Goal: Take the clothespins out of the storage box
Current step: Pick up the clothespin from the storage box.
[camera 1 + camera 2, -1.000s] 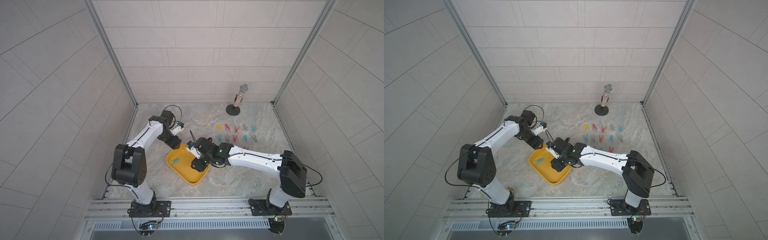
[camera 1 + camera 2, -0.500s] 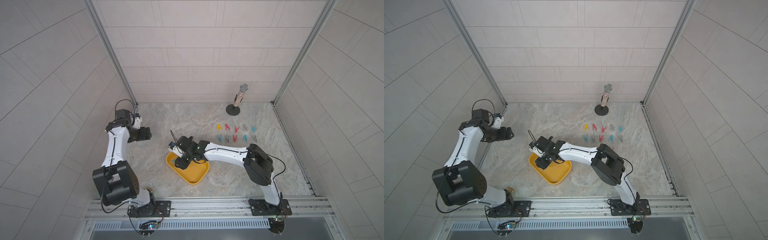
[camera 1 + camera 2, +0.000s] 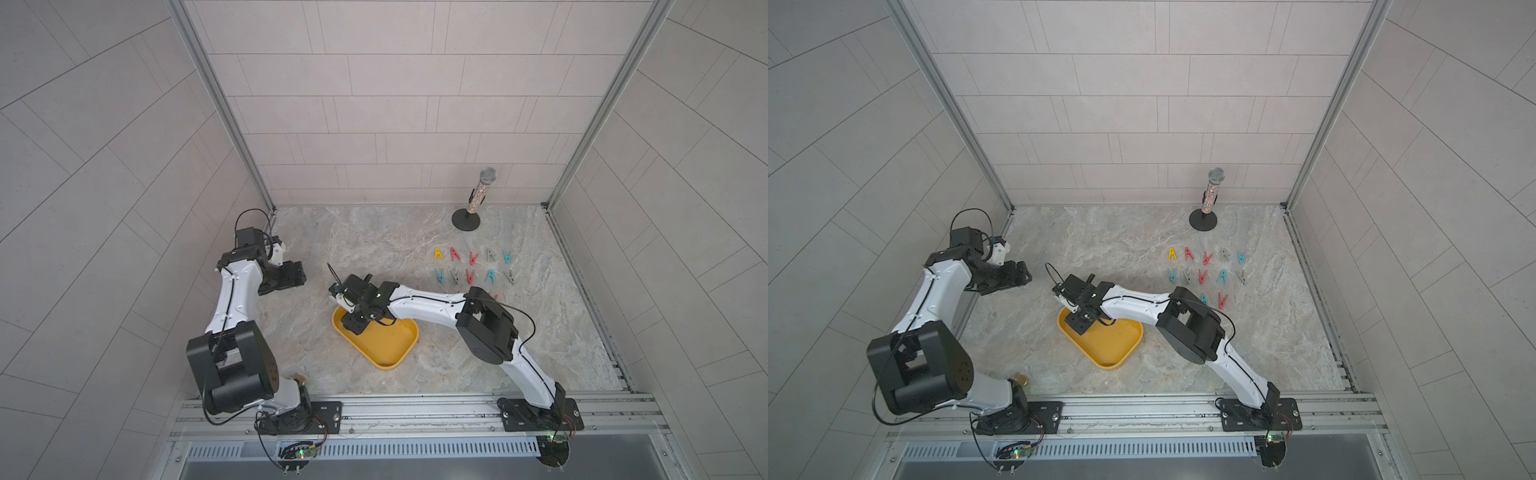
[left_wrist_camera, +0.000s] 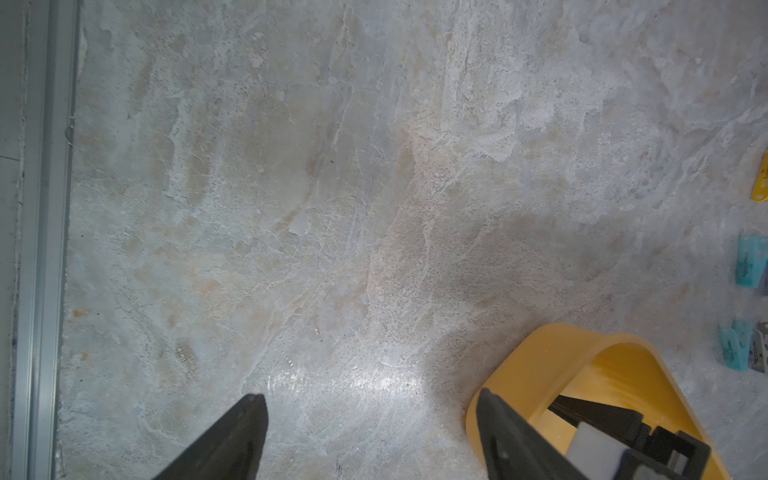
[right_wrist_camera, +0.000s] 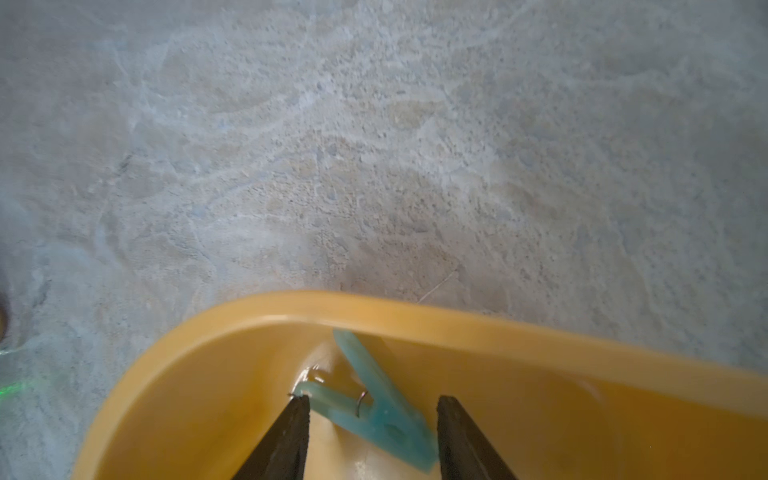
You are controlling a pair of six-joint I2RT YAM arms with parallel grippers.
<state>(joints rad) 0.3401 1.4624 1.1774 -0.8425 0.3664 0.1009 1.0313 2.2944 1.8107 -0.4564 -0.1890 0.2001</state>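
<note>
Storage box: the yellow storage box sits on the bench toward the front edge, between the two arms.
Peg in the box: the wrist view shows one teal clothespin tucked into a rounded corner of the box. In both top views the arm hides it.
Right gripper: the right gripper is lowered into that corner, jaws part-open astride the peg, with no firm squeeze to be seen.
Long axis: the peg lies slantwise across the gap, its spread legs toward the box wall and its joined end by one finger. Closing should pinch it across its body.
Left gripper: the left gripper is spread wide and empty over bare bench near the left edge, well apart from the peg, so the right arm is nearer.
Already out: the laid-out clothespins lie in rows toward the right edge.
Writing: none legible.
</note>
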